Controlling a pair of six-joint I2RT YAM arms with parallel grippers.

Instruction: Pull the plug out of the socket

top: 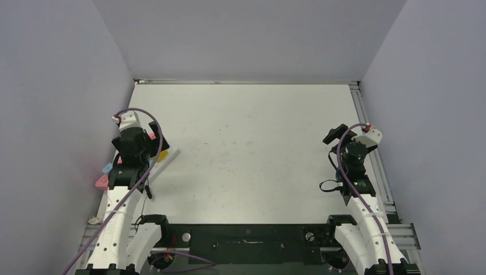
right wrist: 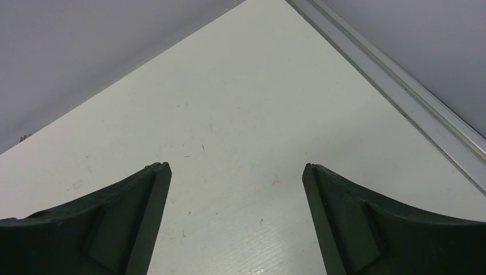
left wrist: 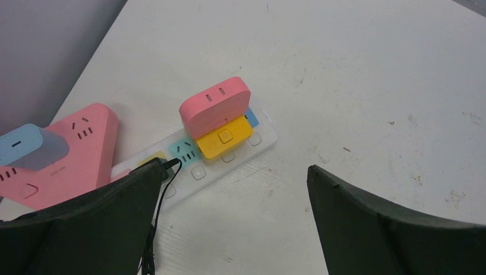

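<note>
Left gripper [left wrist: 234,172] jaws spread, empty, over the socket [left wrist: 198,172]. Right gripper [right wrist: 236,166] also spread, well apart. Socket lies at the table [left wrist: 344,86] left edge, outlets up, long axis near-left to far-right. Straddle the pink plug [left wrist: 215,106], likely the target, and pull straight up. The strip may lift.

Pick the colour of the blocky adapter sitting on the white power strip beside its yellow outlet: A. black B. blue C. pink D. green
C: the left wrist view shows a pink adapter on the socket, partly covering the yellow outlet.
</note>
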